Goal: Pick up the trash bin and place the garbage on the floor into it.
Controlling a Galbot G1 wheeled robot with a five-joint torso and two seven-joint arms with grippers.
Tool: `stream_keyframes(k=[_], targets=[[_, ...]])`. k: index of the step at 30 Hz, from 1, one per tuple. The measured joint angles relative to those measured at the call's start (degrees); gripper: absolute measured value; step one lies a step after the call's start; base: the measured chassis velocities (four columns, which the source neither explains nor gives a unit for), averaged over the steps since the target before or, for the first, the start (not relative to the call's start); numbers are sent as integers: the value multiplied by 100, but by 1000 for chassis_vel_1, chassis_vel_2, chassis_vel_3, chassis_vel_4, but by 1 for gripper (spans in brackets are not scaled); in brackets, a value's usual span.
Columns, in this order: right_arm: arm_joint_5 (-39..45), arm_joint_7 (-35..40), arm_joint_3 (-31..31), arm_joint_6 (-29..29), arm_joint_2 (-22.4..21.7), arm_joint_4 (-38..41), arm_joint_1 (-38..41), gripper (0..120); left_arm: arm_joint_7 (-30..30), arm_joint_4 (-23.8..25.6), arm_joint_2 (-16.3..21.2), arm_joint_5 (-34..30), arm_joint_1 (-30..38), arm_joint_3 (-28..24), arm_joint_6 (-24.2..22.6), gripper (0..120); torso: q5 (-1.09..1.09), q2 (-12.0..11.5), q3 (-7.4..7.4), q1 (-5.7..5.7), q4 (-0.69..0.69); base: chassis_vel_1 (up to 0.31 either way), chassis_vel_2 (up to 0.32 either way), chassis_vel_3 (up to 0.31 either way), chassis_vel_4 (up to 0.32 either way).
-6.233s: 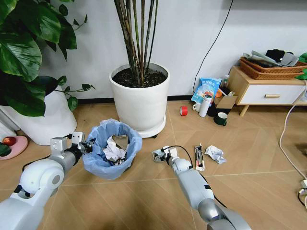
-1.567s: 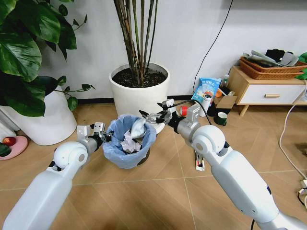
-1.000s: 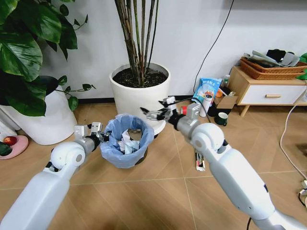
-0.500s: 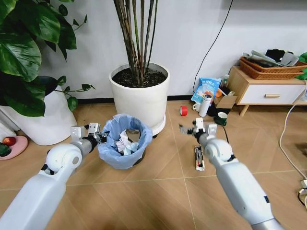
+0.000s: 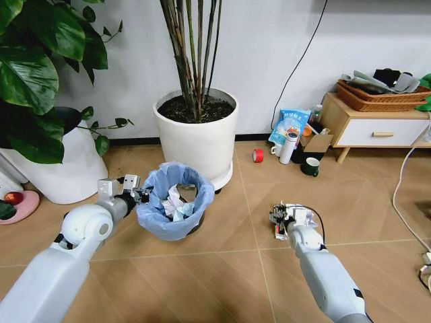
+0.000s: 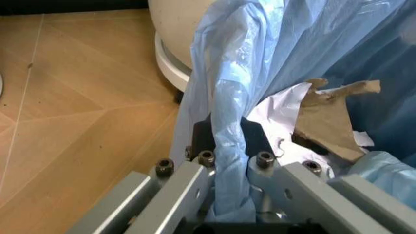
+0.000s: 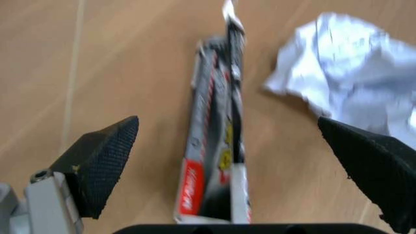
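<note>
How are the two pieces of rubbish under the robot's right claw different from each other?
The wrapper is long, flat and dark with red print; the crumpled paper is a plain white, bulky wad. The wrapper lies between the open right gripper's fingertips, the paper off to one side. Both lie on the wooden floor.

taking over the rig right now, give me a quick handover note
Left claw: shut on the bag-lined rim of the trash bin, holding it in front of the white plant pot.
Right claw: open, low over the floor, straddling a flat dark wrapper; crumpled white paper lies beside it.
Done: crumpled paper already sits in the bin.
Left: the wrapper, the paper, and a roll of red tape farther back by the wall.
</note>
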State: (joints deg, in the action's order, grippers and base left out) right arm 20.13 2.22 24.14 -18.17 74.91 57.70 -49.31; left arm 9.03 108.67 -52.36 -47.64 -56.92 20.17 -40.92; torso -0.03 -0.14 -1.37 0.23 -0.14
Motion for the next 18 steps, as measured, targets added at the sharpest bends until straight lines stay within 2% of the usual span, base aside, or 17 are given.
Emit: stream_keyframes(k=[14,18], targets=[[-425,-700,119,468,66,-761,217,100,0,47,-40,39,2,-43,8,0,-2,0,0,0,1,0,0,0,0],[-561,-756,187,517,156,-974,305,92,0,60,-31,41,-9,-32,8,0,-2,0,0,0,1,0,0,0,0]])
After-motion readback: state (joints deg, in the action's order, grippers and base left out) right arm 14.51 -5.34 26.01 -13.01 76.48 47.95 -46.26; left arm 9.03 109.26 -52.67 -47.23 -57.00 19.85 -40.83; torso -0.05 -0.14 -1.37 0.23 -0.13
